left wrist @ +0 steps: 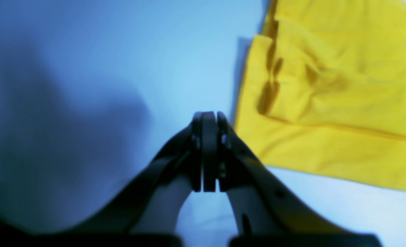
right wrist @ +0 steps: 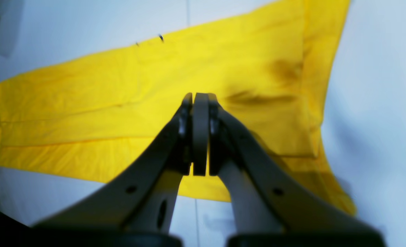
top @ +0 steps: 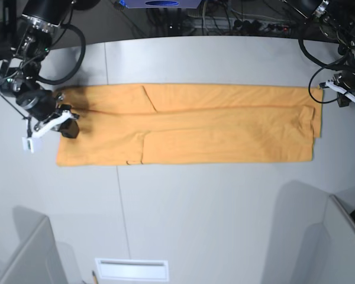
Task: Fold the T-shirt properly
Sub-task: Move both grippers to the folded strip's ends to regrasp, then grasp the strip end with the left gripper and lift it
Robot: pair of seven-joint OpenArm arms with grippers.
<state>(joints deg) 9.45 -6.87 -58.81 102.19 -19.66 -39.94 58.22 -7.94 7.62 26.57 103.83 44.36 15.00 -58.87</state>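
- Lying flat across the middle of the grey table [top: 225, 207], one T-shirt [top: 189, 124] stretches as a long band, its sides already turned in so that overlapping layers run along its length.
- One left tool [left wrist: 209, 151], jaws pressed together and holding nothing, hangs over bare table just beside the shirt's end, not touching it.
- One right tool [right wrist: 200, 133], likewise pressed together and empty (no cloth shows between its jaws), hangs over the opposite end of the shirt.
- Judging by its shallow creases and limp edges, the fabric looks thin, light and soft; it would probably sag and slide apart if lifted at a single point.
- A sound hold would seem to be the two corners of one short end, pinching through all the layers, so that the band can be carried over on itself without the tucked sides spilling out.
- Count: one shirt, two tools, one table.
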